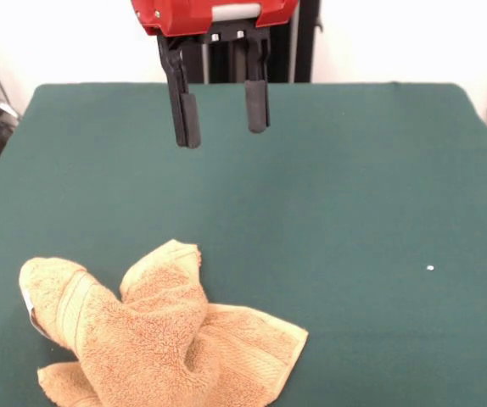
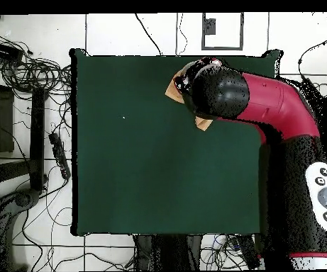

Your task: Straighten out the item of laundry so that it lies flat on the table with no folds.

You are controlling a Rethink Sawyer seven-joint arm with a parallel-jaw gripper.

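Observation:
The orange-tan towel (image 1: 159,339) lies crumpled in a heap at the near left of the green table (image 1: 354,186), with several folds and a corner sticking up. A small white tag (image 1: 30,315) shows at its left edge. My gripper (image 1: 224,131) hangs open and empty, high above the table, roughly over the towel, touching nothing. In the overhead view my red arm (image 2: 265,106) covers most of the towel (image 2: 204,123); only small tan bits show beside it, and the gripper is hidden under the arm.
A tiny white speck (image 1: 430,269) lies on the cloth right of the middle. Cables and a power strip (image 2: 56,145) lie on the floor beyond the table's edge (image 2: 74,142).

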